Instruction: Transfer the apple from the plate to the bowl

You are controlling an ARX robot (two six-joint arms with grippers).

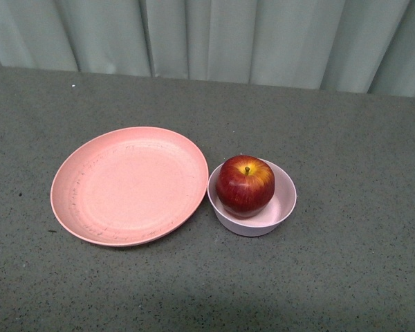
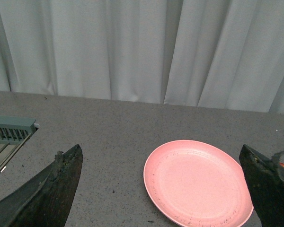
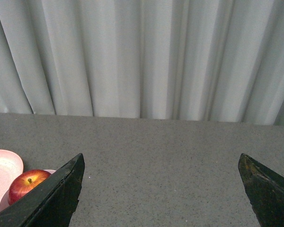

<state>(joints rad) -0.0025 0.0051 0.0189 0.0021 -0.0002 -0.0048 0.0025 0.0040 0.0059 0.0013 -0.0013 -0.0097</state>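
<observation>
right gripper (image 3: 161, 189) gaping wide, holding nothing | apple (image 1: 245, 185) sitting in bowl (image 1: 285, 202) beside plate (image 1: 130, 185) | transfer looking finished | nothing remaining but parking arms

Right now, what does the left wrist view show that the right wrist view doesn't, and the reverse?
Only the left wrist view shows nearly the whole plate, bare, and a grey slatted fixture at the table's edge. Only the right wrist view shows the apple plainly, sitting in the bowl, with just a sliver of plate. Both show the pale curtain, the grey table, and that arm's own dark fingers spread wide apart, holding nothing.
</observation>
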